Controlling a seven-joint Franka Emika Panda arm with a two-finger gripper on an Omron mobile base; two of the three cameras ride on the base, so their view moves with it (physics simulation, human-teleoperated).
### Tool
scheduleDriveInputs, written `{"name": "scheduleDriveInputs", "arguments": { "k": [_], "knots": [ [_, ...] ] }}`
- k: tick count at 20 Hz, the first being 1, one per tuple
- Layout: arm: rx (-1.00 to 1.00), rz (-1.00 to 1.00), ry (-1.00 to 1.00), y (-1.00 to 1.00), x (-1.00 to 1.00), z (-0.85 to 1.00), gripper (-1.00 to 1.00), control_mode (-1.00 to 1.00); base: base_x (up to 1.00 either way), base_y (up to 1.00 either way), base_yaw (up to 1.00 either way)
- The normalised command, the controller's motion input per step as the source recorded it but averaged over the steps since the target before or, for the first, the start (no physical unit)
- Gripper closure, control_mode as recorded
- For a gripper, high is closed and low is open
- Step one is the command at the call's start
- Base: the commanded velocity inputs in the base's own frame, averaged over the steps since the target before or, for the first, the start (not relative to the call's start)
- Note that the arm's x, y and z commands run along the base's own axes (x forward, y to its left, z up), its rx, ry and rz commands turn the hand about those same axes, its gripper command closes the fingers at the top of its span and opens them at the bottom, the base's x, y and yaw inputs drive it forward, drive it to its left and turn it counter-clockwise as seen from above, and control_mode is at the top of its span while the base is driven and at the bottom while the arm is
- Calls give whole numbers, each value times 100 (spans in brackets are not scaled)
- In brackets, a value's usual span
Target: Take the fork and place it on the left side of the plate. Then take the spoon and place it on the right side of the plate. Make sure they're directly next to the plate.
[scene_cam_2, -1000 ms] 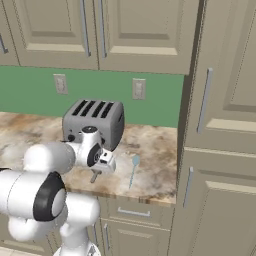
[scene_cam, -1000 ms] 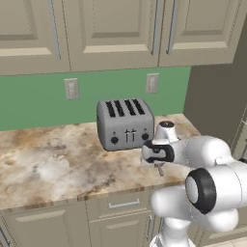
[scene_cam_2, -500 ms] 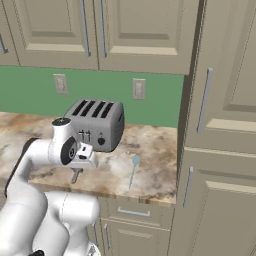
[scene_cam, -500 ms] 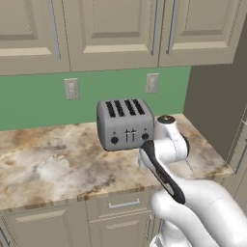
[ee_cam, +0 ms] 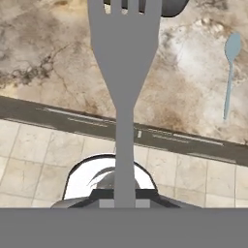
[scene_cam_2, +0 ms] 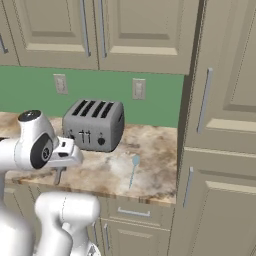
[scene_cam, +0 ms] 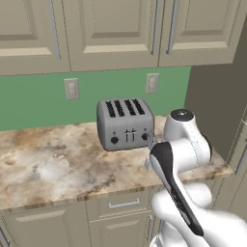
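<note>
Fork (ee_cam: pixel 124 72) sits clamped by its handle in the tool, the shaft rising from between the closed fingers at the bottom of the hand view and the tines pointing away toward the tabletop (ee_cam: pixel 63 63); a grip low on the handle leaves the tined end free, which in my judgement suits laying it flat later beside a plate. The hand view looks down past the front edge of the tabletop to the tiled floor (ee_cam: pixel 34 164), so the fork is held in the air over that edge, not resting on anything. Next out, the spoon (ee_cam: pixel 229 72) lies flat on the marbled surface, bowl away from the edge, well apart from the fork and untouched; the right base view places it (scene_cam_2: pixel 133 171) to the right of the toaster (scene_cam_2: pixel 94 124) and near the tall cabinet (scene_cam_2: pixel 220 125). That view also shows the tool (scene_cam_2: pixel 59 174) hanging below the wrist at the tabletop's front edge. The left base view gives the toaster (scene_cam: pixel 125 123) and the wall outlets (scene_cam: pixel 72 89) clearly, but the arm's own white body covers the region where the spoon lies. No plate is visible, so where the fork must go cannot be judged from here.
</note>
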Motion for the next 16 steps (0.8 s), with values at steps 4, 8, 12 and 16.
{"name": "scheduleDriveInputs", "arguments": {
  "k": [4,8,12,16],
  "knots": [
    [0,6,0,-6,-60,96,100,-100,0,0,0],
    [0,-2,0,-21,-57,50,100,-100,0,0,0],
    [0,-1,-15,-9,-87,-2,100,-100,0,0,0],
    [0,0,-2,2,-25,-3,100,100,-75,37,0]
  ]
}}
